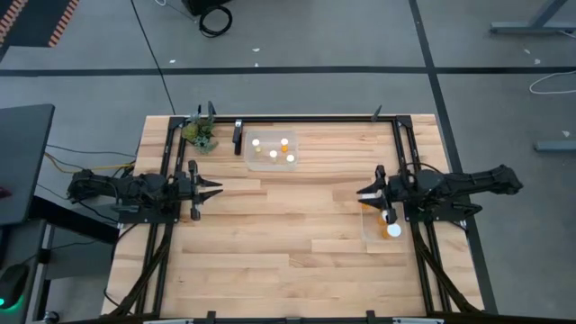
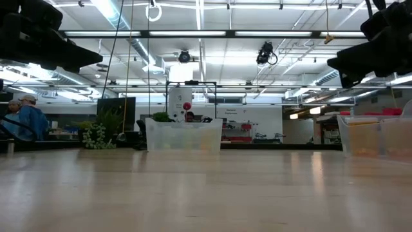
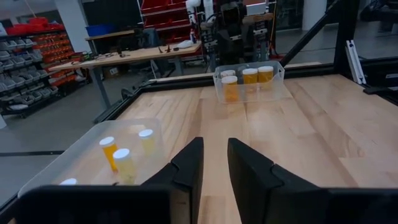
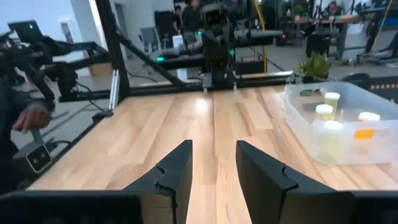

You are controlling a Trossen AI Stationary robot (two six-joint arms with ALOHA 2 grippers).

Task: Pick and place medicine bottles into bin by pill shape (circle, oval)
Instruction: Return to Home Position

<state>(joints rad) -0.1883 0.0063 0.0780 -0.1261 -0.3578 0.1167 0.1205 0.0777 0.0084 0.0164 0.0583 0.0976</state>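
Note:
The orange pill bottles with white caps stand upright in two clear bins. Several stand in the bin at the table's far middle (image 1: 273,150), which also shows in the left wrist view (image 3: 118,155) and the right wrist view (image 4: 339,127). Several more (image 3: 250,76) stand in the bin at the right (image 1: 380,225), partly under my right arm. My left gripper (image 1: 219,189) is open and empty above the table's left side; it also shows in its own wrist view (image 3: 214,158). My right gripper (image 1: 360,193) is open and empty above the right side, beside the right bin; it also shows in its own wrist view (image 4: 213,165).
A small green plant (image 1: 200,133) stands at the far left corner. A dark frame (image 1: 297,117) runs along the table's far edge and both sides. Bare wood (image 1: 288,225) lies between the grippers. People show in the room beyond the table (image 2: 26,119).

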